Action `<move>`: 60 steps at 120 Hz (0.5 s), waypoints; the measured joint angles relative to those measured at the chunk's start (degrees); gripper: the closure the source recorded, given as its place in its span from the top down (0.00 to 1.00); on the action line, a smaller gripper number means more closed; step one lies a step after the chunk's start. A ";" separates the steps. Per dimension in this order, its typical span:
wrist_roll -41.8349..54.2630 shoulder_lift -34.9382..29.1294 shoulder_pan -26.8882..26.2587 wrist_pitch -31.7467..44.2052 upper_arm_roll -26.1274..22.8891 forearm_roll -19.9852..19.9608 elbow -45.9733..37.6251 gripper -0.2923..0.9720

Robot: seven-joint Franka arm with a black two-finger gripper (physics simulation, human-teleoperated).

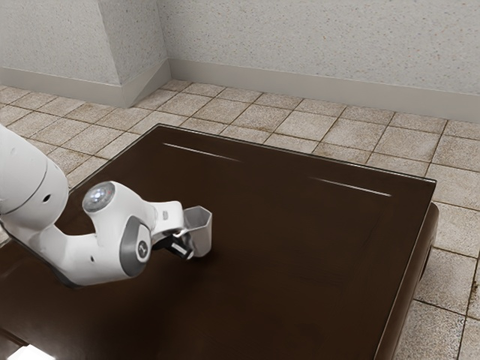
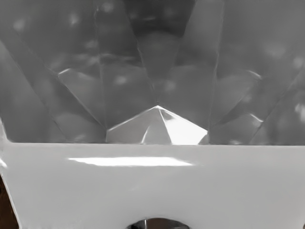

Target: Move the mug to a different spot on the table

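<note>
1. In the exterior view, the white arm (image 1: 71, 244) is reaching in from the exterior view's left, and its gripper (image 1: 180, 246) is pressing up against the near side of the mug (image 1: 198, 226).
2. The pale grey, faceted mug is sitting upright on the dark table (image 1: 315, 247), toward the exterior view's left and well apart from the far edge.
3. The wrist view is looking down into the mug (image 2: 152, 95), showing its angled inner facets and the bright rim wall just under the hand.
4. Neither view is showing whether the gripper is clamped or released; I cannot tell.
</note>
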 joint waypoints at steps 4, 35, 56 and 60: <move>0.10 0.49 0.00 0.19 0.00 0.10 0.35 0.21; 0.65 3.21 0.02 2.17 -0.01 -0.06 0.74 0.25; 0.50 3.33 -0.03 2.22 -0.47 -0.27 0.56 0.53; 0.46 3.04 -0.04 2.18 -0.51 -0.51 0.36 0.56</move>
